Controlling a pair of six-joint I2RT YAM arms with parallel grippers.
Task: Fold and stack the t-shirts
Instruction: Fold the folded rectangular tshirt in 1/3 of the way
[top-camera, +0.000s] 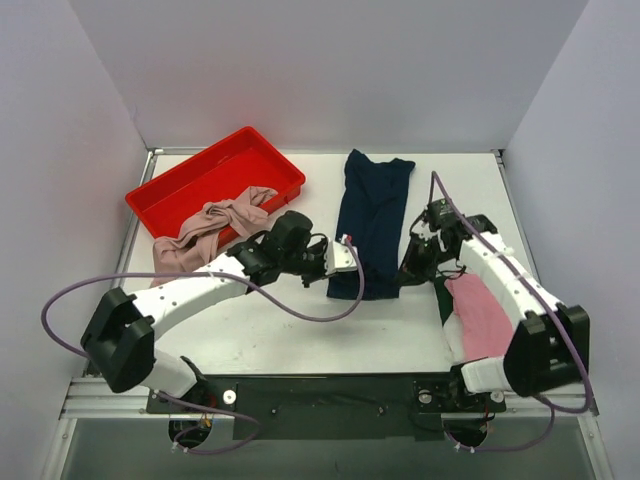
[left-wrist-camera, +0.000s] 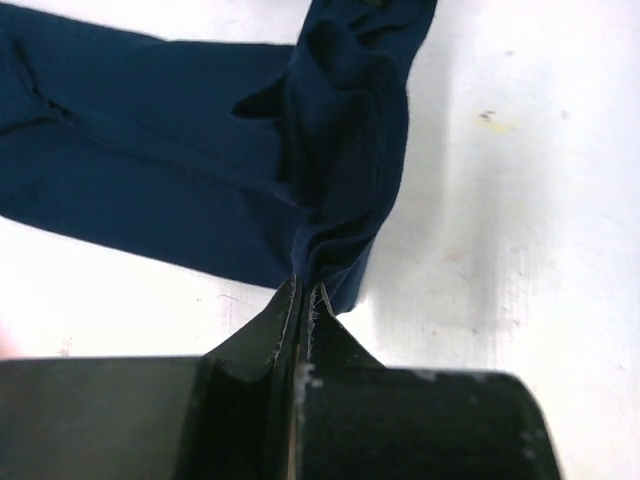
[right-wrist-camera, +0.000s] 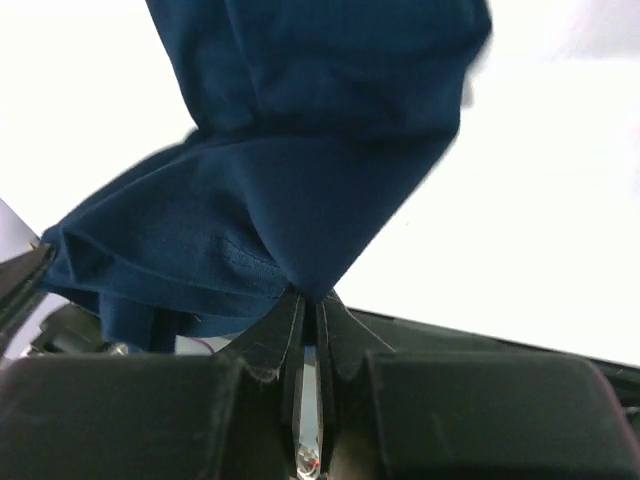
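Bright pink t-shirt (top-camera: 482, 318) lies nearest, folded on top of green and white cloth at the near right, partly under the right arm. A little farther in, the left gripper (top-camera: 348, 256) is clamped tight on the near left corner of the navy t-shirt (top-camera: 372, 225). Its wrist view shows the fingers (left-wrist-camera: 270, 335) pressed together with a bunched fold of navy cloth (left-wrist-camera: 340, 150) pinched between them, the rest of it trailing flat on the table. The right gripper (top-camera: 413, 262) grips the same shirt at its near right side. In its own view the jaws are closed on a gathered peak of navy cloth (right-wrist-camera: 300, 170) raised off the surface. From the two grippers the navy t-shirt runs away as a long narrow strip across the middle of the table. At the far left sits a red tray (top-camera: 185, 165), set at an angle. The beige-pink t-shirt (top-camera: 215, 225) is crumpled in the tray's near part and spills over its near rim onto the table beside the left arm.
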